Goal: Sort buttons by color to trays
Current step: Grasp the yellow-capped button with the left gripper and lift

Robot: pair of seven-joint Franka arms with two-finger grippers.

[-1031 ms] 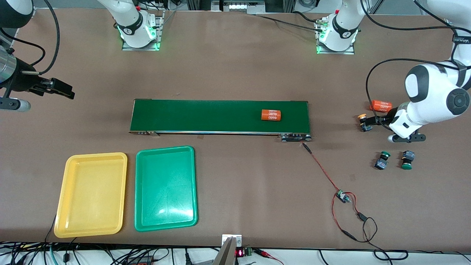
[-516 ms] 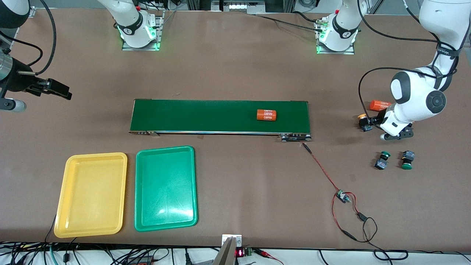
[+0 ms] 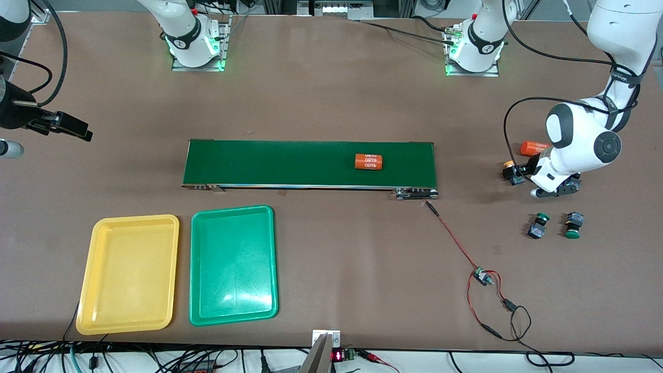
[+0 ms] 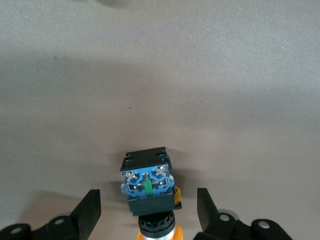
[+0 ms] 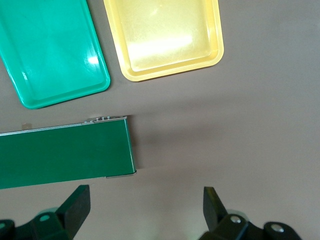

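- The left gripper (image 3: 522,173) sat low at the left arm's end of the table, its jaws spread wide on either side of a yellow-orange button (image 3: 512,173). The left wrist view showed the fingers (image 4: 90,212) standing clear of the button's black body (image 4: 148,181), nothing clenched.
- That button lay on its side on the table (image 3: 331,93), its cap pointing toward the conveyor belt's end; whether the fingertips touched it could not be told from the front view.
- An orange cylinder (image 3: 533,147) with white print lay just beside the left arm, partly hidden by it. A second orange cylinder (image 3: 369,161) rested on the dark-green conveyor belt (image 3: 310,163).
- Two green buttons (image 3: 537,226) (image 3: 572,225) lay side by side on the table, nearer the front camera than the left gripper.
- The second yellow-orange button could not be seen in any view.
- The yellow tray (image 3: 129,273) and the green tray (image 3: 233,264) sat side by side, both holding nothing, nearer the front camera than the belt and toward the right arm's end.
- The right gripper (image 3: 72,126) waited in the air over bare table at the right arm's end, its jaws released and wide apart in the right wrist view (image 5: 145,210).
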